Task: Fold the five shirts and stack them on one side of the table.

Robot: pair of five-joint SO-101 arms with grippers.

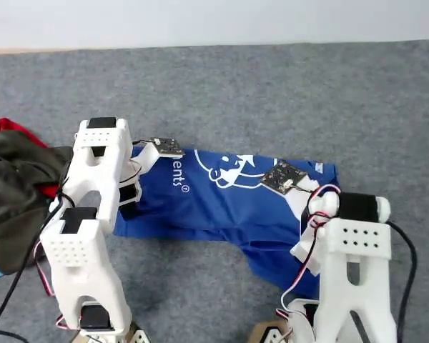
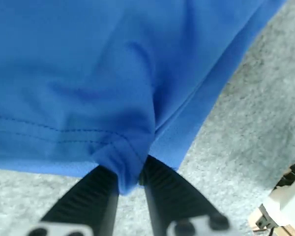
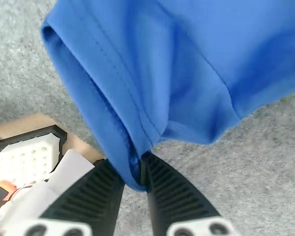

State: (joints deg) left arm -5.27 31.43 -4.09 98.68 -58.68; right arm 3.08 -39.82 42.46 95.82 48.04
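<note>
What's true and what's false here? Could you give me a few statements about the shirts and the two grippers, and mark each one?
1. The left gripper is shut on the edge of the blue shirt. True.
2. The right gripper is open and holds nothing. False: it is shut on a fold of the blue shirt's hem.
3. The blue shirt is folded into a neat small square. False: it lies mostly spread out on the grey table.
4. A pile of other clothes, dark with some red, lies at the table's edge beside the left arm. True.
</note>
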